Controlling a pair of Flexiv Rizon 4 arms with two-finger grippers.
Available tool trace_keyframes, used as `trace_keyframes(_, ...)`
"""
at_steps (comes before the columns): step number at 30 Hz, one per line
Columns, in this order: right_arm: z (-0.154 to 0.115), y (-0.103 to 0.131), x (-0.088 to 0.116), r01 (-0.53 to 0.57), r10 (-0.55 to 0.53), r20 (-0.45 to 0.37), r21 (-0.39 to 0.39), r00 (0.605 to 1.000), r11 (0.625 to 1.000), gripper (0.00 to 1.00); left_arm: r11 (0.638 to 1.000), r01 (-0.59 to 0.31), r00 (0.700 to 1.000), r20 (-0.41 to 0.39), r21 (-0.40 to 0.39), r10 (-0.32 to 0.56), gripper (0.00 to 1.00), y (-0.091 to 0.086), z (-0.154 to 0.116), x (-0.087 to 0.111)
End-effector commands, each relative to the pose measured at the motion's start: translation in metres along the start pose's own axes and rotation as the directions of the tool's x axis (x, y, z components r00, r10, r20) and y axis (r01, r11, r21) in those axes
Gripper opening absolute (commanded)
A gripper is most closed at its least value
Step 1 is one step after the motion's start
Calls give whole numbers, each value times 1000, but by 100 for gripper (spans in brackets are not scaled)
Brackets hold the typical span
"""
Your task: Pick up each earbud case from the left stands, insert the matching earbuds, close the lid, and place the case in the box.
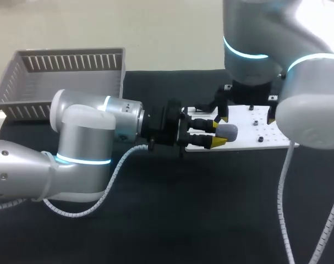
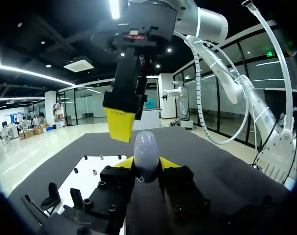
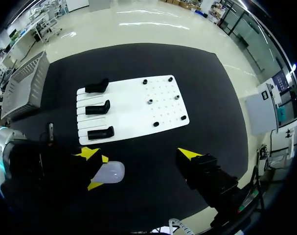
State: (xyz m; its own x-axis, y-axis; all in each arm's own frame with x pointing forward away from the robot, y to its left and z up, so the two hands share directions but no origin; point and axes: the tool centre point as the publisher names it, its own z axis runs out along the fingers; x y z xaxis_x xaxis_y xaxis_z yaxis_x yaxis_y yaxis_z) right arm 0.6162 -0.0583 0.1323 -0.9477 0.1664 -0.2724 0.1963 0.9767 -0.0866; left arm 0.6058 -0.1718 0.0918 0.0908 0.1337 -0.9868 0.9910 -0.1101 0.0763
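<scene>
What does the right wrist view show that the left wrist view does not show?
Only the right wrist view shows the grey basket. Only the left wrist view shows the right arm, rising above the earbud case. Both show the case held by the left gripper, and the white board with black stands.

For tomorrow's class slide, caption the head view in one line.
Left gripper holds a pale earbud case near the white board; the grey basket stands far left.
</scene>
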Motion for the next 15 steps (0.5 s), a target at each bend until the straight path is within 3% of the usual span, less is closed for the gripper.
trace_keyframes(1, -6, -11, 1, -22, 23, 44, -25, 999, 999, 100, 1000, -3, 1000, 3, -7, 3, 0, -2, 0, 1)
trace_keyframes(7, -32, -34, -3, -40, 60, 142, -140, 988, 989, 100, 1000, -3, 1000, 3, -7, 3, 0, -2, 0, 1)
trace_keyframes(15, -64, -48, 14, 142, -74, 212, -331, 975, 933, 100, 1000, -3, 1000, 3, -7, 3, 0, -2, 0, 1)
